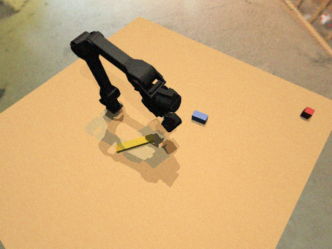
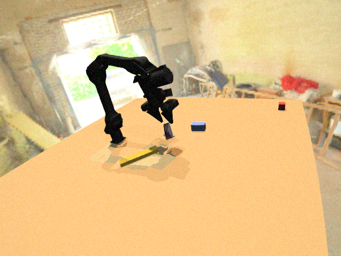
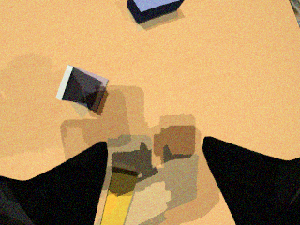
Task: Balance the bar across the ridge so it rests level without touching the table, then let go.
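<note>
The yellow bar (image 1: 134,143) (image 2: 137,157) (image 3: 116,208) lies flat on the table (image 1: 219,193) (image 2: 220,198); its far end is in the arm's shadow. The ridge, a small dark wedge with pale edges (image 2: 168,130) (image 3: 81,88), stands on the table beyond the bar's far end, apart from it. In the top view the arm hides the ridge. My gripper (image 2: 167,122) (image 3: 157,146) is open and empty, pointing down above the table. In the wrist view the bar's end shows near the left finger, and the ridge lies ahead and to the left.
A blue block (image 1: 199,117) (image 2: 198,126) (image 3: 157,8) lies to the right of the ridge in the exterior view. A small red cube (image 1: 307,112) (image 2: 281,106) sits far off near the table's right edge.
</note>
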Motion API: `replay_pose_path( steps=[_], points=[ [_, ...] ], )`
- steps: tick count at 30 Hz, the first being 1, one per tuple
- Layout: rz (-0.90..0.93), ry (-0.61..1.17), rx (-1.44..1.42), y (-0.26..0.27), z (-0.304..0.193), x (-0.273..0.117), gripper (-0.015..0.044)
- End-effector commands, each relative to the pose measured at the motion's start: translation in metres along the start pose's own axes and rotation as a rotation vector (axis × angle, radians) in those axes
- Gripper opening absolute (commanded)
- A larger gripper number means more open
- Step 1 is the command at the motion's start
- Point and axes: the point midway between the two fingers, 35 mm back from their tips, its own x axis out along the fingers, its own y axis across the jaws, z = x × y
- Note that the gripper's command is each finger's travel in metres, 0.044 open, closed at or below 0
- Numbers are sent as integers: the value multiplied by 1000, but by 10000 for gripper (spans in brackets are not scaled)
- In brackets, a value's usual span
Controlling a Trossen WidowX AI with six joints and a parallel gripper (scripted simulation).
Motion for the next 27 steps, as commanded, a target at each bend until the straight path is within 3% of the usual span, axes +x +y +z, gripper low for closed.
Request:
replay_pose_path(
  steps=[1, 27],
  points=[
    [4, 34, 31, 1, -22, 0, 315],
    [68, 198, 273, 39, -148, -9, 315]
  ],
)
